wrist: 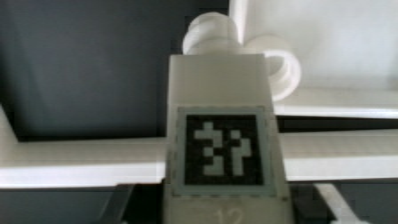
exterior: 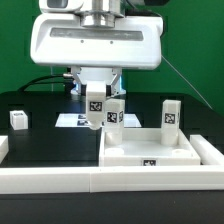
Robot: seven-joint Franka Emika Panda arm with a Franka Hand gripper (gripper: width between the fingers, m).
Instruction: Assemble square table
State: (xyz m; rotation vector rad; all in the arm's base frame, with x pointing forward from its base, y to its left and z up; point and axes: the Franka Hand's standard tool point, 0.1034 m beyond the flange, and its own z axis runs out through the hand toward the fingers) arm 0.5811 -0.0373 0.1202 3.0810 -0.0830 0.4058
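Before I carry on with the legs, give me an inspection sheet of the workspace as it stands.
Surface: black table, white border wall along the front.
Job's things: tabletop; held leg; second leg beside it; third leg upright by the tabletop's far side; fourth leg apart, on the exterior view's left.
Clutter: marker board only.
Grippers: claw shut on the held leg.
Cables: black cables behind the arm.
Surroundings: green backdrop.

Tabletop and leg: white plastic, smooth, faintly glossy. Table surface: black, matt. Leg tag: matt black-and-white print.
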